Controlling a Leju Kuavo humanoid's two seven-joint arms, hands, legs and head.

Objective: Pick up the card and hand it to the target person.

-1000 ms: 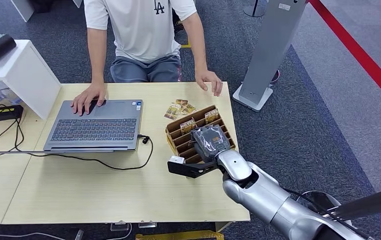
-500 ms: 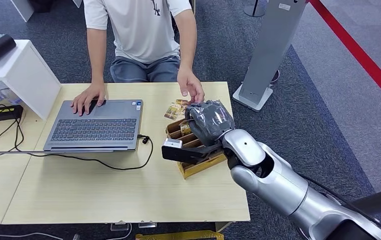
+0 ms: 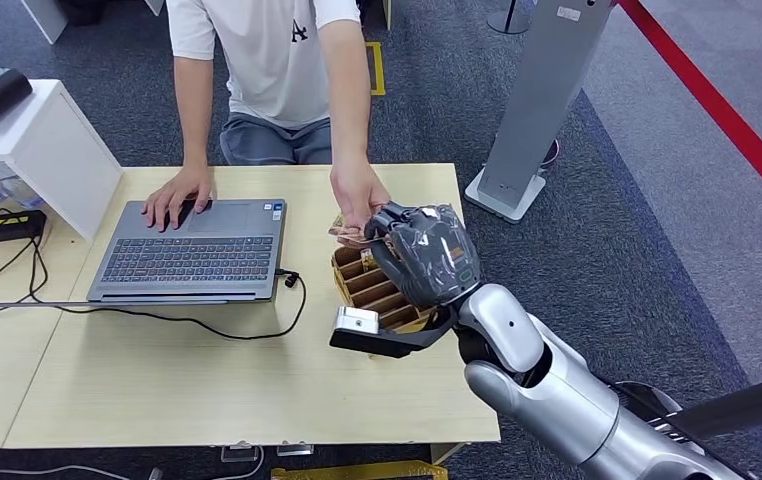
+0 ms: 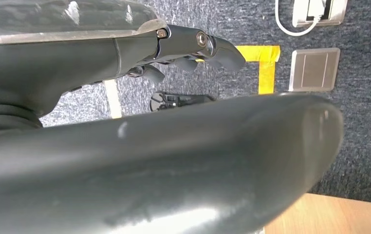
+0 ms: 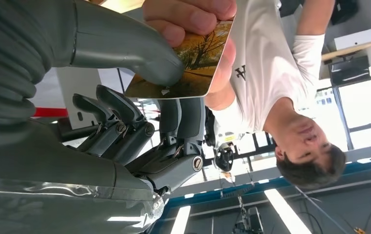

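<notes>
My right hand (image 3: 425, 252) is raised over the wooden card rack (image 3: 369, 290) at the table's right side. It pinches the card (image 5: 188, 68), a picture of autumn trees, under its thick thumb (image 5: 125, 46). The seated person's hand (image 3: 359, 195) has reached across the table, and their fingers (image 5: 193, 14) grip the card's other end. In the head view only a sliver of the card (image 3: 347, 236) shows between the two hands. My left hand (image 4: 188, 48) hangs over the carpet with its fingers apart and nothing in them.
An open laptop (image 3: 192, 250) lies on the light wooden table (image 3: 207, 380), with the person's other hand on its keyboard and a black cable trailing from it. A white shelf unit (image 3: 47, 140) stands at the left. A grey pillar (image 3: 537, 100) stands on the carpet at the right.
My right hand has lifted and moved toward the person with the card. The person's hand has come in from the table's far edge and taken hold of the card.
</notes>
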